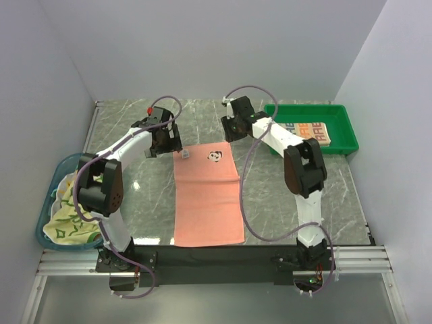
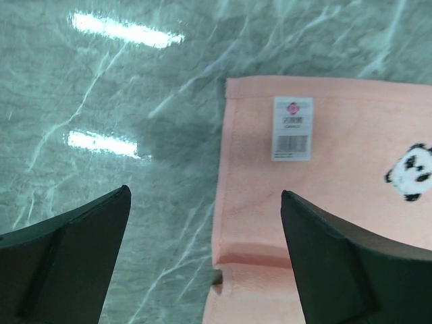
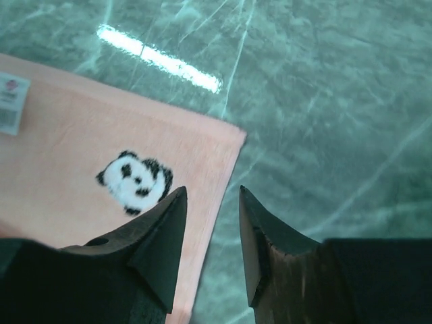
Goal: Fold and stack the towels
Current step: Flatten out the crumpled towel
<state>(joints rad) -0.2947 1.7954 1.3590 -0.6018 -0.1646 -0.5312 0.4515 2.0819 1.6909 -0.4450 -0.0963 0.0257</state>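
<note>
Top external: pink towel [image 1: 208,202] spread flat mid table [image 1: 347,196], long side running near to far. Panda emblem [image 1: 214,156] by far edge, white label [image 1: 183,154] at far-left corner. Left tool [image 1: 169,145] over that far-left corner, right tool [image 1: 233,131] by far-right corner. Cream towel [image 1: 309,131] with coloured letters folded inside green tray [image 1: 345,131], far right. Frog towel [image 1: 67,219] bunched in blue basket [image 1: 40,229] at left edge.

Left wrist: left tool [image 2: 206,196] spread wide, nothing between fingers [image 2: 81,256], nothing gripped. Pink towel [image 2: 337,209] corner below, left edge roughly midway between fingers. Label [image 2: 292,128] and panda emblem [image 2: 412,172] face up. Low crease across cloth near bottom of view.

Right wrist: right tool [image 3: 210,196] partly apart, narrow gap, nothing clamped. Pink towel [image 3: 74,175] flat below, its right edge passing under the gap. Contact with cloth: none. Panda emblem [image 3: 135,181] just beside left finger [image 3: 162,250], label [image 3: 10,104] at far left of view.
</note>
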